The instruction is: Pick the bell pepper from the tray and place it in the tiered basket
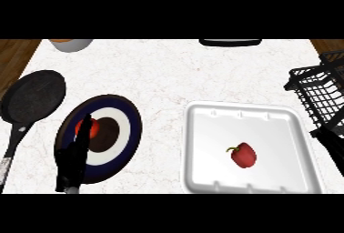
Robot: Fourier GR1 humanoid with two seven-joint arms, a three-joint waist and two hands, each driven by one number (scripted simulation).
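head view: the left hand [73, 159] shows low at the left, fingers straight and together, pointing up, holding nothing. it is resting over a blue and white ringed plate [128, 132], and a small red thing [96, 129] on the plate's middle lies just past its fingertips. this hand looks parked out of the way, not part of the pick.

the bell pepper [243, 155] is well off to the right of that hand. it lies alone and untouched in the lower middle of the white tray [201, 136], stem toward the hand's side. the tray's low rim leaves it open from above, which suits a grasp from overhead.

the tiered basket [316, 91] stands further right again, beyond the tray's far right corner and close to it. its black wire walls are raised, so i judge the pepper must be lifted over the rim, not slid in.

a dark shape [331, 144] at the right edge, just below the basket, may be the right hand or a lower tier; i cannot tell which, nor its state.

beyond and left of the resting hand lies a black frying pan [33, 98], with a white bowl [70, 44] further up and a dark object [230, 42] at the far edge. none of these sits between tray and basket.
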